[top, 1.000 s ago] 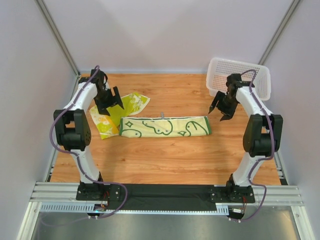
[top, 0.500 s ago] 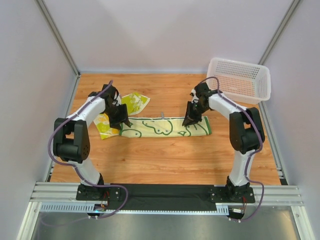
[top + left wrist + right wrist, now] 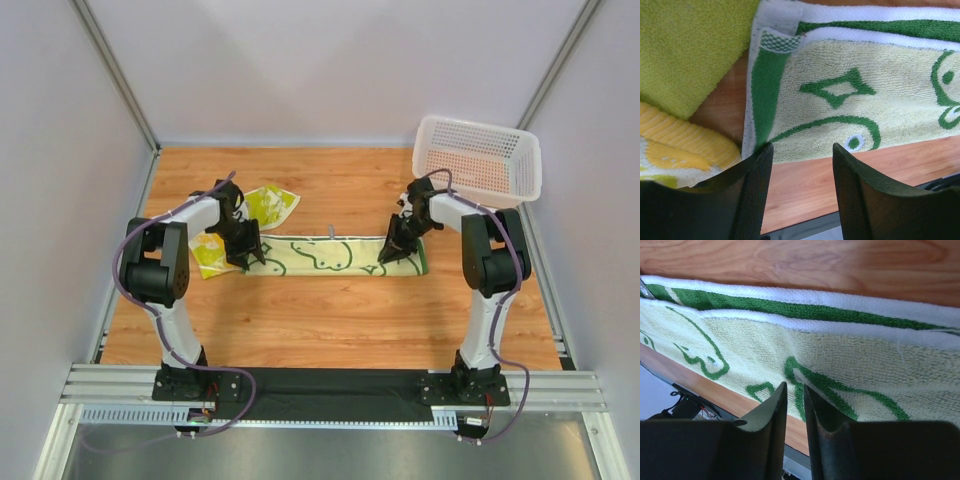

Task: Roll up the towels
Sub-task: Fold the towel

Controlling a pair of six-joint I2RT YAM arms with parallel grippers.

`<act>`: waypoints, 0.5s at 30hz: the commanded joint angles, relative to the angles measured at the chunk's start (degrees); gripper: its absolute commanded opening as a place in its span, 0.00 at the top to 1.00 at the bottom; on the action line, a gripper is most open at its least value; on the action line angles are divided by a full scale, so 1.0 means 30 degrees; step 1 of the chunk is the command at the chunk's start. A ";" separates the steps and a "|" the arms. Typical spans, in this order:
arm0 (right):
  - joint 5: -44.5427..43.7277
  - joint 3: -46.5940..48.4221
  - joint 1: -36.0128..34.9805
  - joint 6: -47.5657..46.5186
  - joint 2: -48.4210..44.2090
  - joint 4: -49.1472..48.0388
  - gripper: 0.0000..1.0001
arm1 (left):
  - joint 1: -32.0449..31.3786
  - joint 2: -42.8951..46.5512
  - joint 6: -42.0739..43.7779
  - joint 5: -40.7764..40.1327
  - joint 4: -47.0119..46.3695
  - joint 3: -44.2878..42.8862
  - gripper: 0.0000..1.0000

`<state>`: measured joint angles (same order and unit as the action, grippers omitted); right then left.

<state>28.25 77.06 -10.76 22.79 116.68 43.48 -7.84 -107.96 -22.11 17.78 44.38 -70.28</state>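
The green-patterned towel (image 3: 320,255) lies flat as a folded strip. Its long axis runs straight from the left gripper (image 3: 247,258) to the right gripper (image 3: 393,249), with one short end beneath each. Each arm is therefore nearest its own end, and a roll would probably travel along that line.

The left gripper's fingers stand apart over the strip's corner. The right gripper's fingers are almost together, and I cannot tell whether they pinch fabric.

There are two towels. The second towel (image 3: 265,205), yellow-green and crumpled, lies just outside the left gripper. One basket (image 3: 478,121) sits beyond the right gripper.
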 commanded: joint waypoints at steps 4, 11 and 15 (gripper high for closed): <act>-0.3967 -0.0726 0.0688 -0.1882 -0.0602 0.0914 0.67 | -0.0025 -0.0546 0.0924 -0.0507 -0.0584 0.0077 0.42; -0.0988 0.1119 -0.0833 -0.1737 -0.2536 0.0803 0.51 | -0.0025 -0.0107 0.1246 -0.0302 -0.0350 0.0253 0.42; 0.4523 0.2986 -0.3672 -0.1121 -0.1779 -0.0344 0.78 | -0.0025 -0.0223 0.1129 -0.0039 -0.0292 -0.0009 0.43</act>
<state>30.02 80.34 -14.55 19.09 112.31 45.80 -8.05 -108.07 -20.64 19.07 44.14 -70.30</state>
